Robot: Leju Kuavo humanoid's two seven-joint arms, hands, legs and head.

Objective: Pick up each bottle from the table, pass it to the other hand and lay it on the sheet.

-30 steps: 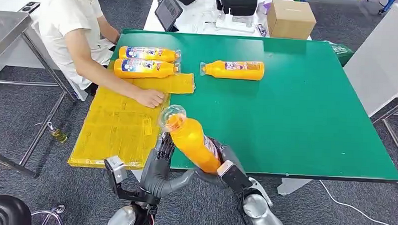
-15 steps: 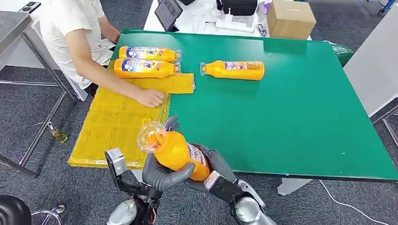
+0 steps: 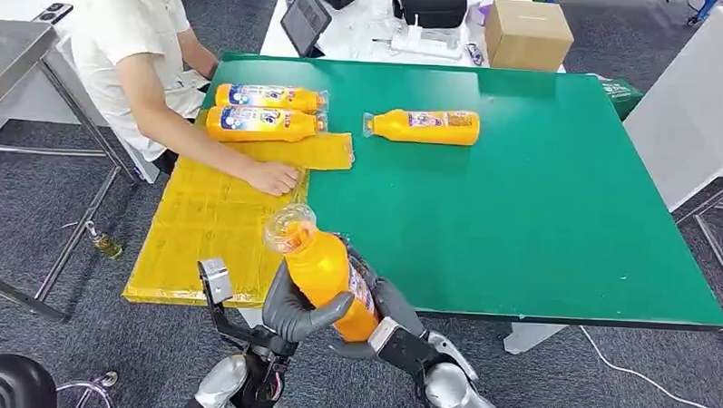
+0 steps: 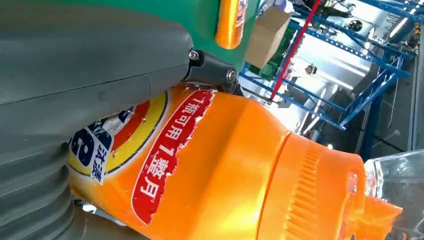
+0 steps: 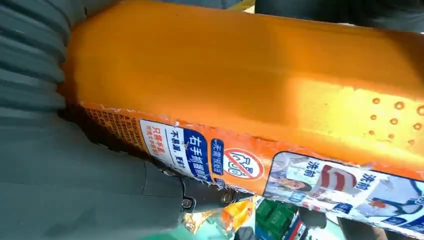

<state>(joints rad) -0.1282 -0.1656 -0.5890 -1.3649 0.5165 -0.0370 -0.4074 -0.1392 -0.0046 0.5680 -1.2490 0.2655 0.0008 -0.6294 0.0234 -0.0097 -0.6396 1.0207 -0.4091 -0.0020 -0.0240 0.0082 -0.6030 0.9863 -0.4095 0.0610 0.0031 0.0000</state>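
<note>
An orange bottle (image 3: 324, 268) with a clear cap stands tilted over the table's near edge, cap pointing up and left. My left hand (image 3: 298, 309) wraps its middle from the left, thumb across the front. My right hand (image 3: 379, 306) holds the bottle's base from the right and behind. The left wrist view shows the bottle (image 4: 225, 170) close under the grey thumb (image 4: 95, 55). In the right wrist view its label side (image 5: 260, 100) lies against my right hand. Two bottles (image 3: 269, 96) (image 3: 263, 122) lie on the far end of the yellow sheet (image 3: 214, 226). Another bottle (image 3: 424, 125) lies on the green table (image 3: 539, 210).
A person sits at the table's left and presses a hand (image 3: 273, 176) on the yellow sheet. A cardboard box (image 3: 527, 34), a tablet (image 3: 305, 19) and a black case (image 3: 432, 5) sit on the white table behind. A metal table (image 3: 14, 51) stands at the far left.
The bottle has come slightly higher and left toward my body, first tipping left, then turning more upright. My left hand has closed around it while the right hand stays on its base.
</note>
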